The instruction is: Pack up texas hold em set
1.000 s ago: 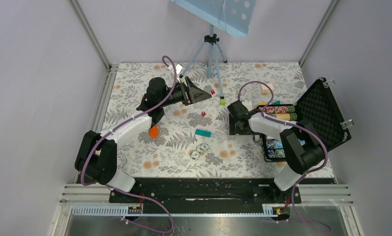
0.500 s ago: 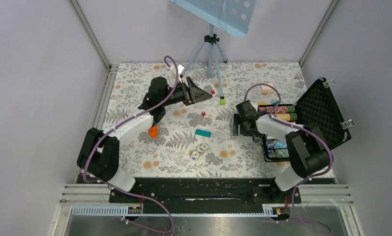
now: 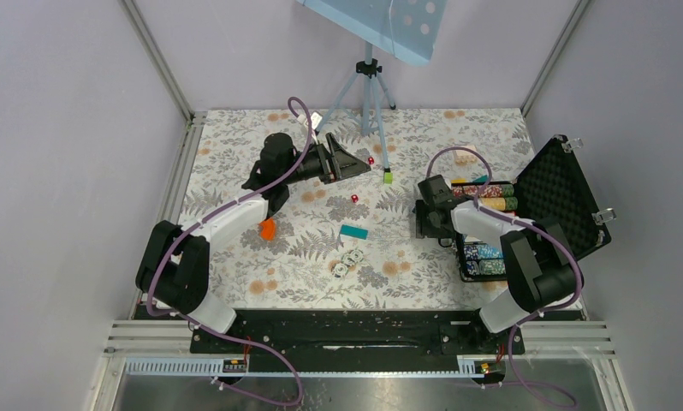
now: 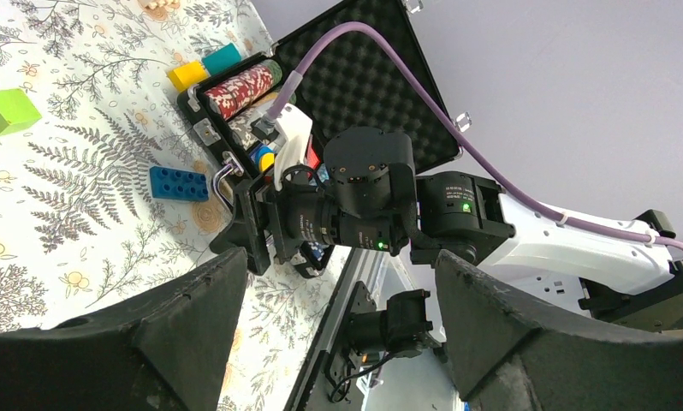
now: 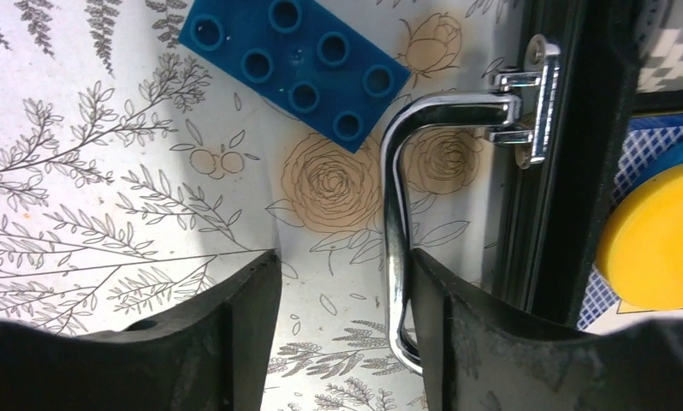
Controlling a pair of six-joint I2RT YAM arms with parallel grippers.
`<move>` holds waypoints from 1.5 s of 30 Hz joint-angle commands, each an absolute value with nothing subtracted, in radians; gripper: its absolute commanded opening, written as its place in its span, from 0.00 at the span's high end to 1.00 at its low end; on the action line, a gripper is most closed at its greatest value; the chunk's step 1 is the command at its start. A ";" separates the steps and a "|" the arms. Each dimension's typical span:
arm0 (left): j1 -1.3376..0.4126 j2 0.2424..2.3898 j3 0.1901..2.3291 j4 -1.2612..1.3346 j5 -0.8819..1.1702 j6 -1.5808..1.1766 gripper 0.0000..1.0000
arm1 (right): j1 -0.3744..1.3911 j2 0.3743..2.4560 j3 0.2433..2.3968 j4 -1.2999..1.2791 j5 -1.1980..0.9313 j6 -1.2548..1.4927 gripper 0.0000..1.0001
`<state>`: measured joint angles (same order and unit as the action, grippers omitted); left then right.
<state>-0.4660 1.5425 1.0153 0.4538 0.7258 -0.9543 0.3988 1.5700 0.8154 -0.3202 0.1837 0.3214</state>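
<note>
Where floral cloth [image 3: 492, 128] meets lilac walls [image 3: 64, 171], left pincer [image 3: 359, 164] apart, right pincer [image 5: 345, 261] apart around briefcase handle [image 5: 395, 214].

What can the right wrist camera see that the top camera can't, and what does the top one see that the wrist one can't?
Only the right wrist view shows the round studs on the blue brick, the silver handle up close, and a yellow disc inside the case. Only the top view shows the left gripper, a small red piece, the green cube, the orange piece, the teal brick and the foam lid. Both show the flowery table cover, the case's black edge and the right gripper, jaws apart with the handle between them.
</note>
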 commanded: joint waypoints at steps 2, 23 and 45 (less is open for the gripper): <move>-0.461 1.545 1.067 0.485 0.749 -0.947 0.21 | 0.428 1.551 0.791 -0.205 -0.054 0.349 0.56; -0.440 1.480 1.036 0.440 0.755 -0.916 0.21 | 0.523 1.550 0.846 -0.258 -0.162 0.198 1.00; -0.171 1.185 0.955 0.071 0.746 -0.708 0.19 | 0.866 1.570 0.940 -0.378 -0.316 -0.177 1.00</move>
<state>-0.2253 1.2236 0.9802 0.1047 0.7307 -0.7456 0.7589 1.5581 0.8604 -0.3889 -0.0471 -0.0082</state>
